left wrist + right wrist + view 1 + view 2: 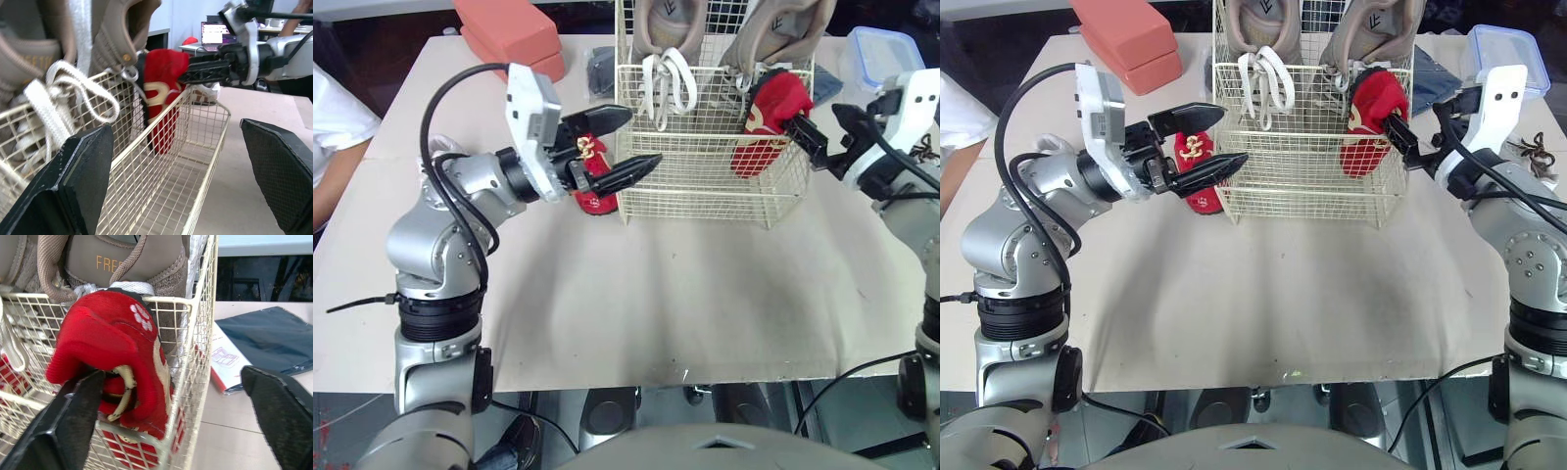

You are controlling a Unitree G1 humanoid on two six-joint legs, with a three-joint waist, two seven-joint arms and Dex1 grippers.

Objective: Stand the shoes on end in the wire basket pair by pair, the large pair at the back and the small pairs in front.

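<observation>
A cream wire basket stands at the back middle of the table. Two large beige sneakers stand on end along its back wall. One small red shoe is upright in the basket's front right corner. My right gripper is open across that corner: one finger rests against the red shoe and the other stays outside the wire wall. A second small red shoe lies on the table beside the basket's left end. Just above it and by the left wall, my left gripper is open and holds nothing.
Coral boxes are stacked at the back left. A dark pouch lies on each side of the basket, and a clear tub with a blue lid is at the back right. A person's white sleeve shows at the left edge.
</observation>
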